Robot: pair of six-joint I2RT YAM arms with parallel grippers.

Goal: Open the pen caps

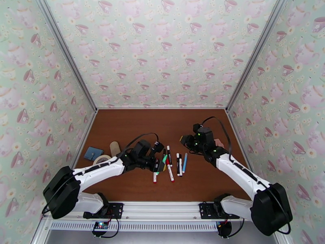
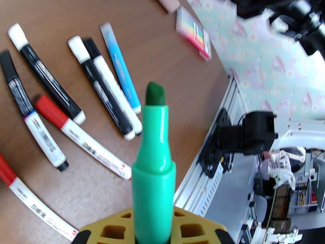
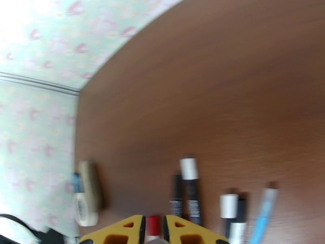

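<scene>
Left gripper clamps the uncapped green pen. Between the right gripper's fingers shows the red cap of a marker lying on the table. The other pens, toward the tabletop's near edge, are capped.

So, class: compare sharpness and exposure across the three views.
Top external: evenly lit and sharp. Left wrist: green pen fairly crisp, upper-right corner blurred. Right wrist: motion-smeared throughout, pens streaked, wall at top left blown out white.
</scene>
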